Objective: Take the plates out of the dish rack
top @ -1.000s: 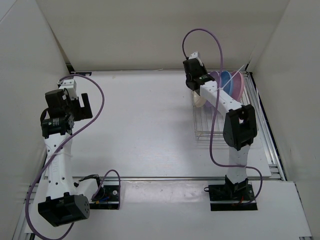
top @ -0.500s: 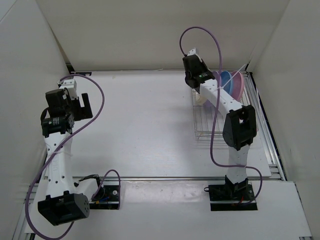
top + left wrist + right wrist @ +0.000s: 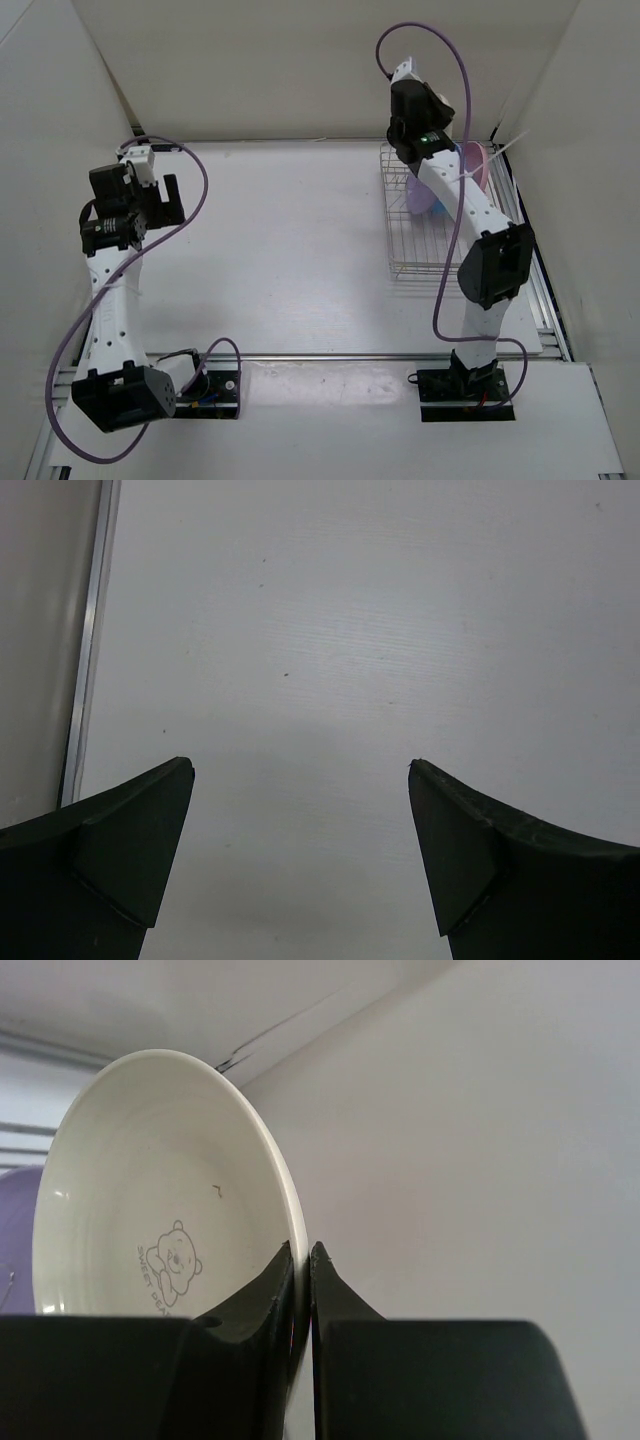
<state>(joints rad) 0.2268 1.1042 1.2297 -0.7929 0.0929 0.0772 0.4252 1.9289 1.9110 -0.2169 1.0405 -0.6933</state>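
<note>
A white table (image 3: 280, 240) is sitting inside a pale enclosure, a back wall (image 3: 260, 70) rising along its far edge and side walls (image 3: 40, 120) closing in on both flanks, while an aluminium rail (image 3: 537, 280) is running down the table's right edge

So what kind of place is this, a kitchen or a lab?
Probably a robot lab cell: plain white walls around a white table, two bolted-down arms, and a dish rack of plates.
</note>
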